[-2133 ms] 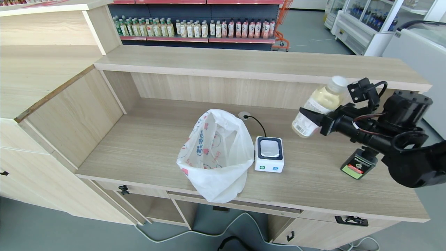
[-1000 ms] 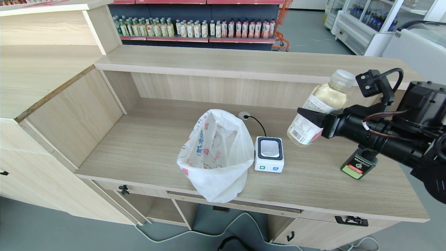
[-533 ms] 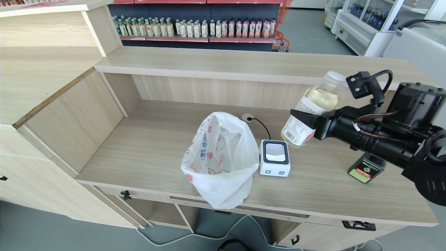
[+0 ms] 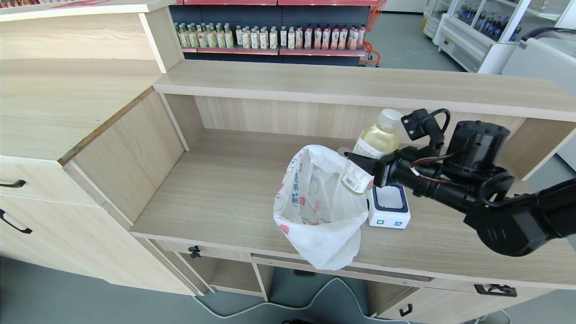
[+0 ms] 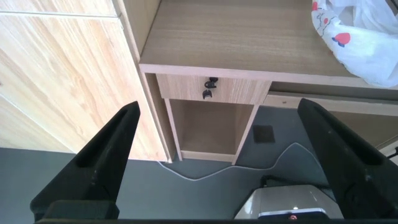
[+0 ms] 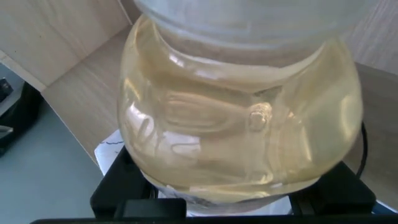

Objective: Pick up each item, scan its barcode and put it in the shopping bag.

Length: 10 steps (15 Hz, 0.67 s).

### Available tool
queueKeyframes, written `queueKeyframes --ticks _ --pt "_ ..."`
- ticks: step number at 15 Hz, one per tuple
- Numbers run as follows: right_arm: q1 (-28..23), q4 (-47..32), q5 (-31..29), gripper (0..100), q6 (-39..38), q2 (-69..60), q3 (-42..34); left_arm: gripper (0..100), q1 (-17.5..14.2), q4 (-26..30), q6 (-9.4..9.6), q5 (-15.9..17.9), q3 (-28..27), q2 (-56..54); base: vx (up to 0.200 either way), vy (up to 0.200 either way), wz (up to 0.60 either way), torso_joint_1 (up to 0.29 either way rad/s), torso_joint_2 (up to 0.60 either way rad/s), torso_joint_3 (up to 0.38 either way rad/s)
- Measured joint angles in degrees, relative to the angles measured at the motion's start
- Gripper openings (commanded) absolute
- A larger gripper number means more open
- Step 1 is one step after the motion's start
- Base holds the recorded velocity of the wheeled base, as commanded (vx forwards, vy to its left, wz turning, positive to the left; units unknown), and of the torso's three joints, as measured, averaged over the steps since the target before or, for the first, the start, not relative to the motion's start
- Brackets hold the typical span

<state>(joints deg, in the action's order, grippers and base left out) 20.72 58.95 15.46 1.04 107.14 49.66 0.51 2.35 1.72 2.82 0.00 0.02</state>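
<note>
- Head view: the bottle (image 4: 375, 145) is clear plastic with pale yellow liquid, a white cap and a white label whose barcode sits near its base. It tilts, cap toward 1 o'clock.
- The right tool (image 4: 365, 170) is clenched around the bottle's labelled lower half and holds it off the tabletop (image 4: 225, 193).
- The bottle's base hangs at the 2 o'clock edge of the open white shopping bag (image 4: 320, 211), over the gap between the bag and the scanner (image 4: 389, 209).
- The scanner, a white box with a dark-framed window, sits just beside the bag at its 3 o'clock. The right arm crosses above it and hides part of the window.
- A store shelf of drinks (image 4: 270, 38) stands well behind, at 12 o'clock.
- Left wrist view: the left tool (image 5: 217, 165) is released, its fingers spread wide, high in front of the tabletop's edge. A keyed drawer (image 5: 211, 90) is ahead, and the bag (image 5: 360, 37) overhangs the edge.
- Right wrist view: the bottle (image 6: 242, 124) shows close up, its liquid see-through, with the tabletop (image 6: 81, 81) behind.
</note>
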Motion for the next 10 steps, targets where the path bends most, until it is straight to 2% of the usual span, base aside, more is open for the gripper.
queueKeyframes --ticks 7,10 --pt "2.17 11.23 -0.07 0 0.62 13.82 3.75 100 -0.02 0.02 -0.02 -0.02 0.00 -0.02 0.000 0.000 0.00 0.000 0.00 0.000" --pt "1.73 18.51 1.95 0 1.50 19.50 4.38 100 0.01 0.02 0.00 -0.02 0.00 -0.02 0.000 0.000 0.00 0.000 0.00 0.000"
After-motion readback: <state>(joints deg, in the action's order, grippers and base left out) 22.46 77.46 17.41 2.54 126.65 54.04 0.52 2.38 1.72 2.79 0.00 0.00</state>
